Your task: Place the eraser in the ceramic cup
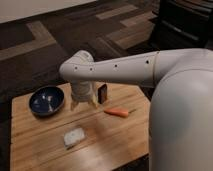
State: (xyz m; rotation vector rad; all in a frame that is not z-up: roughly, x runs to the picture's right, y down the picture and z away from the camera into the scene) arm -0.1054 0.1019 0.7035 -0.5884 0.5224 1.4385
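Pincer (84, 104) of my arm (120, 67) part open, pointing down near the far edge of the tabletop (40, 147), dark eraser (102, 93) standing upright just beside it, not gripped, blue bowl (46, 100) toward the left edge

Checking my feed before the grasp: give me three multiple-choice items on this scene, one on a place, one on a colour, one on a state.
1. Over the table, the gripper is: A at the near edge; B between the bowl and the eraser; C at the far right corner.
2. The bowl is: A dark blue; B white; C orange.
3. The eraser is: A inside the bowl; B lifted off the table; C standing on the table, not held.
Answers: B, it points down between them; A, rim and inside look dark blue; C, it stands outside the open fingers.
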